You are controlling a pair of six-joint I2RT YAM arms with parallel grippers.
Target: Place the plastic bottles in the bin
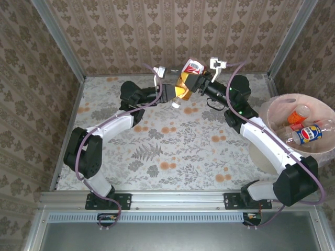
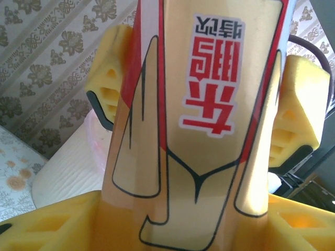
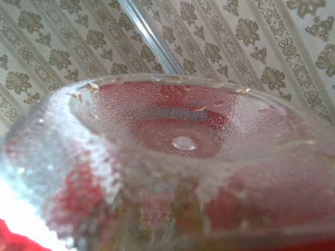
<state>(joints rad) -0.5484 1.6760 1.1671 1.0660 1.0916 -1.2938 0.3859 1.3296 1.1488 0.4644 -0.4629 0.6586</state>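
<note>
The left gripper (image 1: 177, 93) and right gripper (image 1: 199, 82) were both closed on one plastic bottle (image 1: 187, 73), raised at upper centre, well apart from the bin (image 1: 293, 95) at right; light, thin-walled and slick, it was judged best gripped across its labelled midsection.

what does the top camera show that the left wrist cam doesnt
Top external adds the layout: the left gripper and right gripper close together above the far table, and the bin at right with bottles inside. Left wrist adds close detail: upside-down red characters on the label and yellow pads against both sides of the orange-labelled bottle. Shared: that bottle, between the two grippers.
</note>
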